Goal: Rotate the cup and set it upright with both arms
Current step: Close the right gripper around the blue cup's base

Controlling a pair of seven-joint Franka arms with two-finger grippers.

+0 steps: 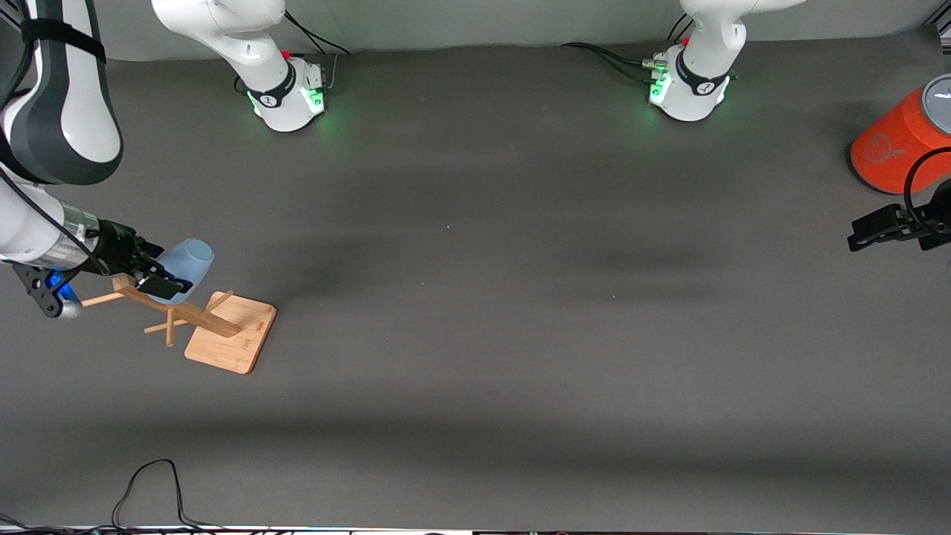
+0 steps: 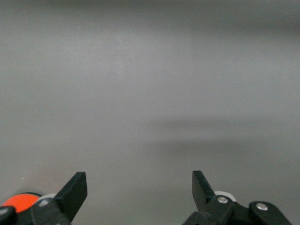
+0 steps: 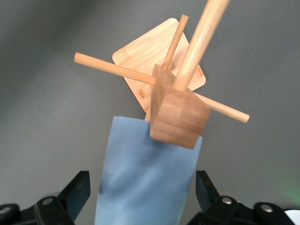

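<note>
The pale-blue cup [image 1: 187,261] hangs tilted on a peg of a wooden rack [image 1: 230,334] at the right arm's end of the table. In the right wrist view the cup [image 3: 150,154] lies between my right gripper's fingers, partly hidden by the rack's post [image 3: 178,115]. My right gripper [image 1: 159,269] [image 3: 140,183] is open around the cup, with a gap on each side. My left gripper [image 1: 862,232] [image 2: 139,182] is open and empty over bare table at the left arm's end, where that arm waits.
A large orange cylinder with a grey top [image 1: 895,145] stands beside the left gripper, farther from the front camera; its edge shows in the left wrist view [image 2: 18,202]. A black cable [image 1: 148,483] loops at the table's edge nearest the front camera.
</note>
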